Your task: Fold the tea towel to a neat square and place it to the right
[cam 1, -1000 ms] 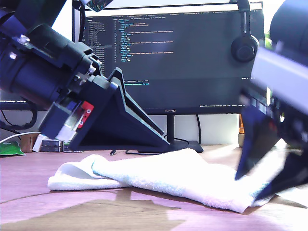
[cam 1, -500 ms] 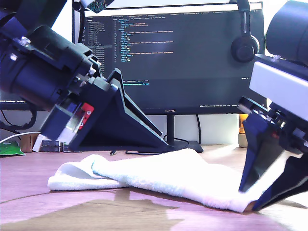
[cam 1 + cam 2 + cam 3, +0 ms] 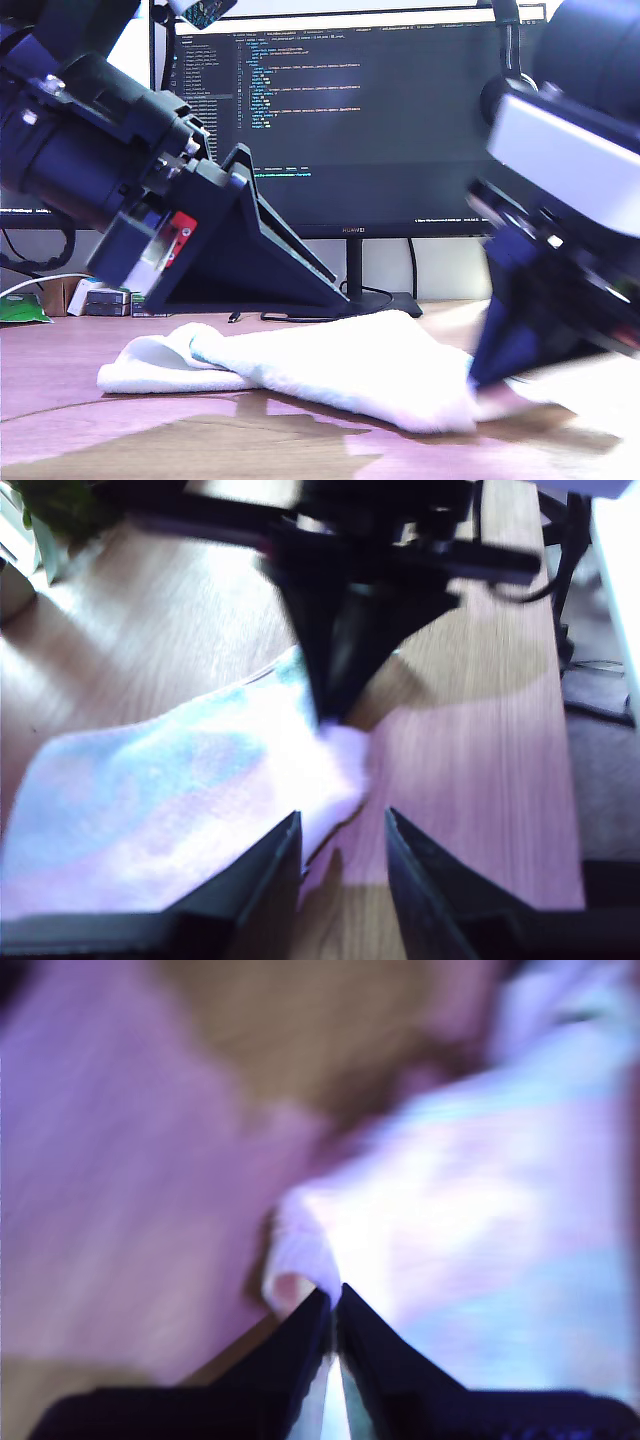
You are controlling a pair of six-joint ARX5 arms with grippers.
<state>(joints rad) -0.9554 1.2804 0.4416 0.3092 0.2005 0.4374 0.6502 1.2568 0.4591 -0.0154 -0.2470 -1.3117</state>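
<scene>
The tea towel (image 3: pixel 330 360) lies crumpled lengthwise on the wooden table (image 3: pixel 180 445), fluffy white with faint pastel tints. My second gripper (image 3: pixel 480 385) is at the towel's end on the exterior view's right, shut on that edge. The second wrist view shows its fingertips (image 3: pixel 318 1310) pinched on a fold of the towel (image 3: pixel 450 1200). My first gripper (image 3: pixel 340 820) hangs open above the towel (image 3: pixel 170 790), touching nothing. From there I see the second gripper (image 3: pixel 335 715) across the cloth. In the exterior view the first gripper (image 3: pixel 330 290) slants down from that view's left.
A large monitor (image 3: pixel 360 120) on a stand (image 3: pixel 355 280) fills the back, with headphones (image 3: pixel 505 100) hung on its upper corner at the exterior view's right. A green packet (image 3: pixel 20 310) and small boxes (image 3: pixel 100 300) sit at the back on that view's left.
My second gripper has moved toward the exterior view's left, dragging the towel's end with it. The first arm has stayed in place.
</scene>
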